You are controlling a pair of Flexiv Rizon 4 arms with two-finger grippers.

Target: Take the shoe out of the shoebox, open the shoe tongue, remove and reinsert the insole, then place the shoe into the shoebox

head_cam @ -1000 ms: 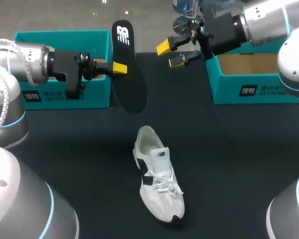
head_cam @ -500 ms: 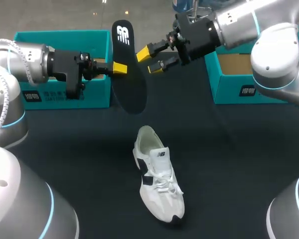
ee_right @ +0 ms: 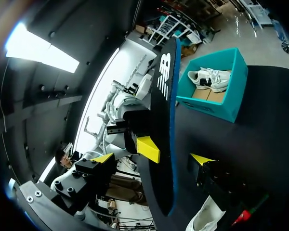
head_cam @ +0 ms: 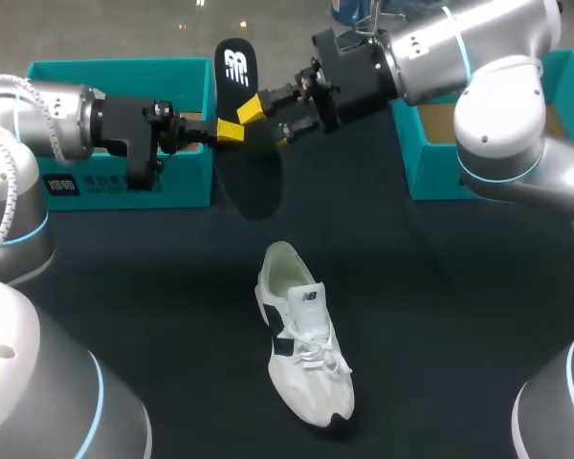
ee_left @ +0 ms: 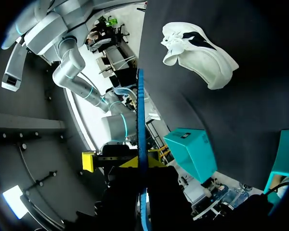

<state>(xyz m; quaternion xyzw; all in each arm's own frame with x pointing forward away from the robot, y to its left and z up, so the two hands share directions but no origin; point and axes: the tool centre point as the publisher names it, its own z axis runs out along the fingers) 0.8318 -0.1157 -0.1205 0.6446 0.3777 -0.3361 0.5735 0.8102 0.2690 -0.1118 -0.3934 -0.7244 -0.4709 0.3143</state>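
My left fingers point(head_cam: 230, 131) are clenched on the black insole point(head_cam: 251, 177) and hold it upright above the counter point(head_cam: 440, 287). My right fingers point(head_cam: 260, 116) are released and spread, one on each side of the insole's edge. The white shoe point(head_cam: 301, 335) lies on the counter below, well apart from the teal shoebox point(head_cam: 478, 172) on my right.

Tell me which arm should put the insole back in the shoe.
Right, probably. The left gripper is shut on the upright insole, raised beyond the shoe. The right gripper is open, its fingers either side of the insole without gripping it.
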